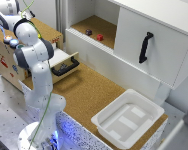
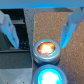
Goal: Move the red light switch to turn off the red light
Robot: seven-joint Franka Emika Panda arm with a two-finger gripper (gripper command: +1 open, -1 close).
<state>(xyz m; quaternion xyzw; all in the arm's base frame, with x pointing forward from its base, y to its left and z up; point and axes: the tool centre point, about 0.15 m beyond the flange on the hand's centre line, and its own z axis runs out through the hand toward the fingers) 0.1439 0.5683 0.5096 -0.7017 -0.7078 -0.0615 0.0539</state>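
In the wrist view the red light is a small round dome with a silvery rim, glowing orange-red on the cork surface. The bluish dome beside it glows blue. My gripper is open, with one finger on each side of the red light and above it. It holds nothing. I cannot make out the red light switch in either view. In the exterior view the arm reaches over the wooden box at the exterior view's left.
An open drawer with a black handle sticks out beside the arm. A white cabinet with a black door handle holds a red block and a dark block. A white tray sits at the cork table's edge.
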